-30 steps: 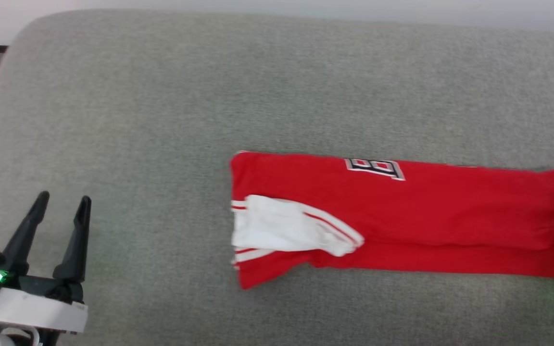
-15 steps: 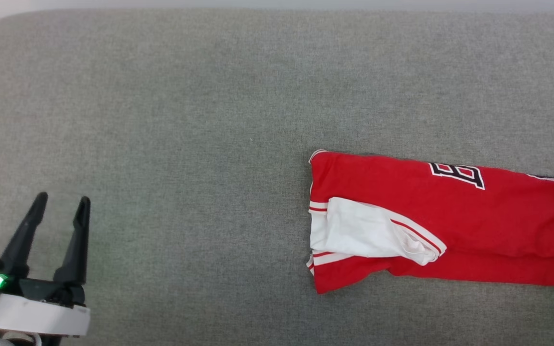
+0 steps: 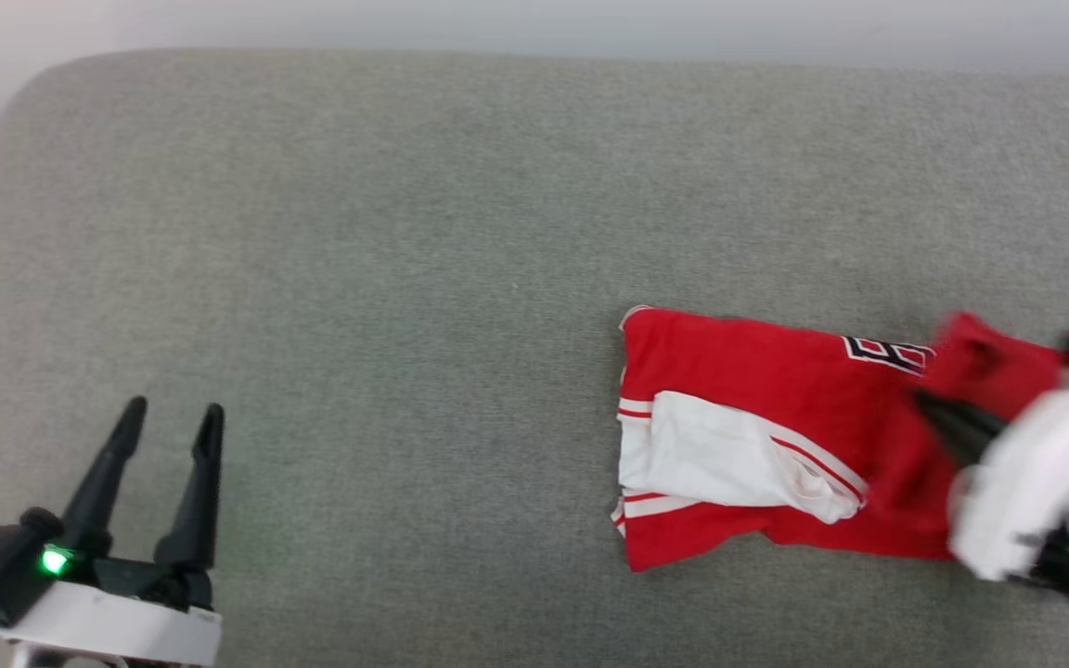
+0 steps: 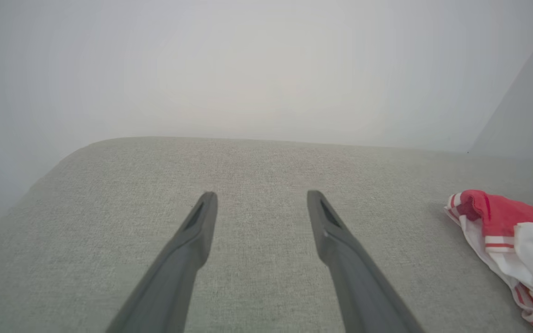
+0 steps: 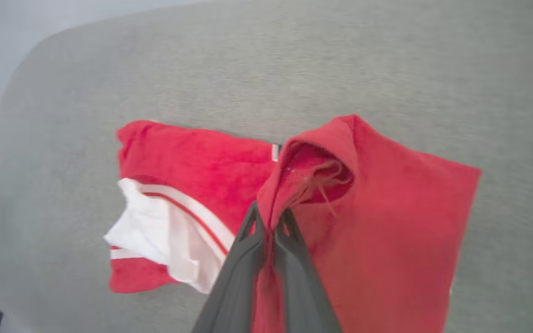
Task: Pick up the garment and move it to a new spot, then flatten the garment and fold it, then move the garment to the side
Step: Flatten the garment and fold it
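Red garment (image 3: 748,380) at three o'clock on grey cushion (image 3: 358,232) — lettering blurred. Right pincer (image 5: 270,221) grips its lifted end; left pincer (image 3: 173,405) wide apart, seven o'clock.

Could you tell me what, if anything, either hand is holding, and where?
The right hand pinches the jersey at a lifted red edge; the left hand holds nothing.

cushion (image 3: 358,278) left and middle: bare fabric, free passage
right side: garment (image 3: 739,390) blocks, one end raised in right gripper (image 5: 269,212)
near-left corner: left gripper (image 3: 173,405)
far edge: wall (image 4: 266,69) behind
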Controlling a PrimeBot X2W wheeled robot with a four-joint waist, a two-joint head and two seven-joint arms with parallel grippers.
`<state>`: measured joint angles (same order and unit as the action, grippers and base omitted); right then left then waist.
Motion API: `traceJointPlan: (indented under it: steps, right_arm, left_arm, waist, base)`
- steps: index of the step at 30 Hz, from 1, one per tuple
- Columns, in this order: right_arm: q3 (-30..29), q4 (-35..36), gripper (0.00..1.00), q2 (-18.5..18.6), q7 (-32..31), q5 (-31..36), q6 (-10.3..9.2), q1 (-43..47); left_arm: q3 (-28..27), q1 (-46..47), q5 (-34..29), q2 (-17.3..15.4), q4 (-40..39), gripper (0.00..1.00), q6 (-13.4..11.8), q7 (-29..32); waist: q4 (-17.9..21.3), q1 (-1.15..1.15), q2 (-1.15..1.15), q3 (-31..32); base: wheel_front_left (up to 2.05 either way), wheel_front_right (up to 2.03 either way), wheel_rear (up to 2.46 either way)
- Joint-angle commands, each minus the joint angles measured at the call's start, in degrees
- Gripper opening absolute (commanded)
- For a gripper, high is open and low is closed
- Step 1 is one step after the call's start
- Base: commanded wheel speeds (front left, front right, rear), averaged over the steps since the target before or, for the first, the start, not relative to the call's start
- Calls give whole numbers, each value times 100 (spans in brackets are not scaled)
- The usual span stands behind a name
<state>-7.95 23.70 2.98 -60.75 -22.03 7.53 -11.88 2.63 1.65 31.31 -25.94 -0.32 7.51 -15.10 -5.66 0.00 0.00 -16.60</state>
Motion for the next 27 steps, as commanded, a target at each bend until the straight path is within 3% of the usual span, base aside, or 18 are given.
traceJointPlan:
  steps: [1, 9, 27]
  right_arm:
    - [310, -105, 0, -14, 56, -36, -9, -156]
    - [1736, -1050, 0, -14, 214, -76, -9, -875]
    - [2398, -3210, 0, -14, 906, 158, -9, -1513]
  left_arm:
    - [30, -75, 80, 45, -2, 100, -6, -1]
    - [212, -8, 222, 142, 65, 100, -6, 0]
    - [549, 280, 277, 288, 206, 100, -6, 0]
  waist:
    - [-104, 0, 0, 67]
    - [-491, 0, 0, 137]
    - [-866, 0, 0, 52]
  base:
    - [0, 0, 0]
    - [0, 0, 0]
    - [0, 0, 0]
